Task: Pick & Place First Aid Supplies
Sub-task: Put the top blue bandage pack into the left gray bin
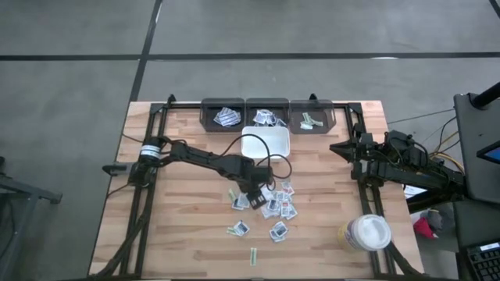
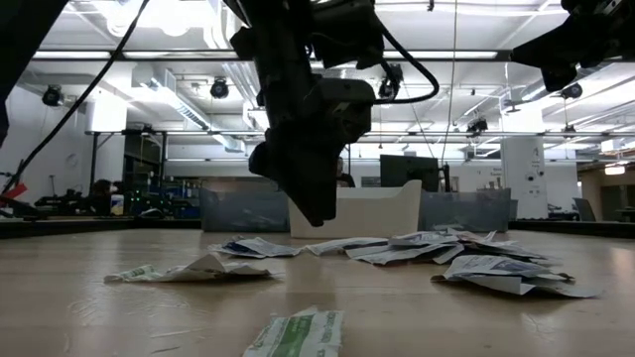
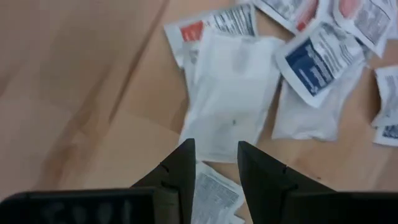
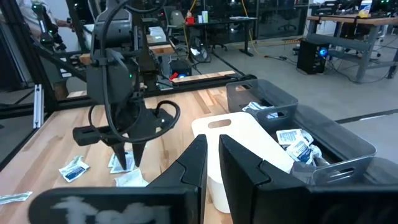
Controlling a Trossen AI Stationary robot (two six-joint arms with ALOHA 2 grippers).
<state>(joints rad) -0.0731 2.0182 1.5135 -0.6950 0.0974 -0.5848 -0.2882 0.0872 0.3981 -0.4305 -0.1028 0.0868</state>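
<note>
Hovering open-jawed, left gripper [image 3: 214,163] overhangs the packets' [image 3: 231,99] edge; right gripper [image 4: 212,163] nearly closed.

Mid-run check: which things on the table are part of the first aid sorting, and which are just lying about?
Job:
- small flat white packets with blue or red print, loose on the wood
- three dark bins, packets inside
- left gripper, open above the pile

Lying about:
- white square tray
- round white-lidded jar
- right gripper, parked aside
</note>
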